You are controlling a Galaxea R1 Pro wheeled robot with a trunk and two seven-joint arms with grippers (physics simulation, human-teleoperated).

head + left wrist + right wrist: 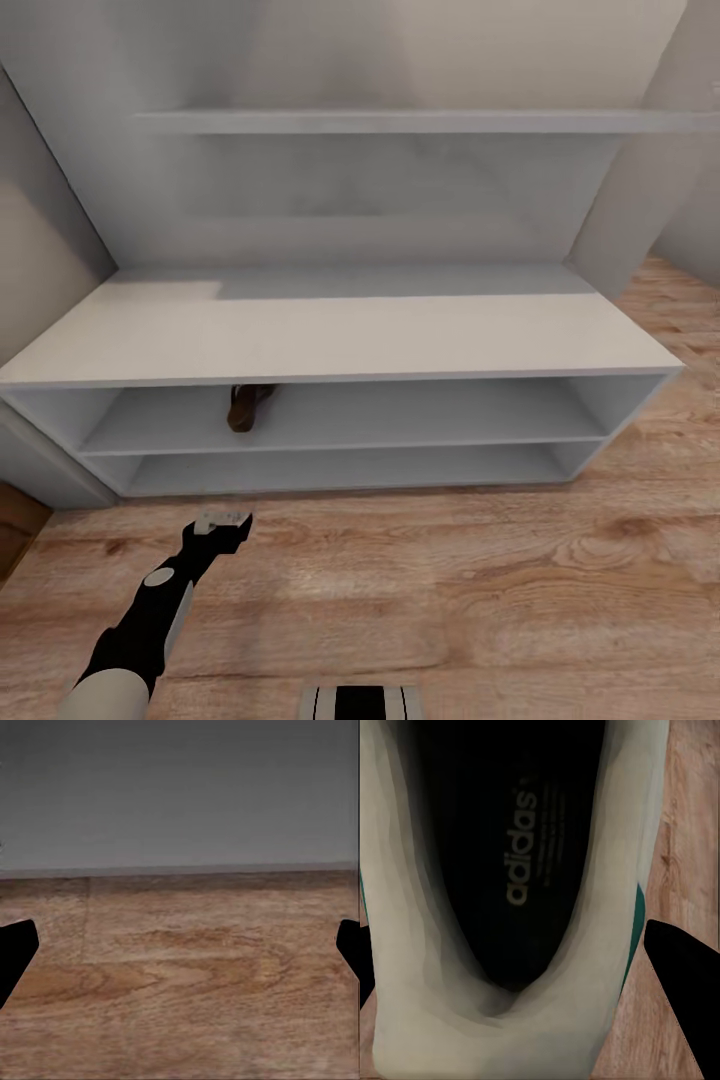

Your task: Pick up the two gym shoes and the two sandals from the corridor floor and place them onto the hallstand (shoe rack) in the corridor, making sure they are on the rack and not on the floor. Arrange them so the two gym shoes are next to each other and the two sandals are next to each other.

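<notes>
1. Gym shoe: my right wrist view looks straight down into its dark insole with the adidas print, white collar around it, a green stripe at one edge, corridor floor beside it.
2. My right gripper has its dark fingers spread either side of the shoe's heel end; whether they press on it or just straddle it, I cannot tell.
3. One sandal already lies on the hallstand, on its upper open shelf, toward the left end.
4. My left gripper hangs in front of the hallstand's left half, above bare floor, fingers wide apart, holding nothing.
5. Step in hand, I judge: securing a gym shoe. Next I need a firm hold on the heel collar, then a lift to a hallstand shelf.
6. Head view gives the hallstand and sandal; the right wrist view gives the shoe.
</notes>
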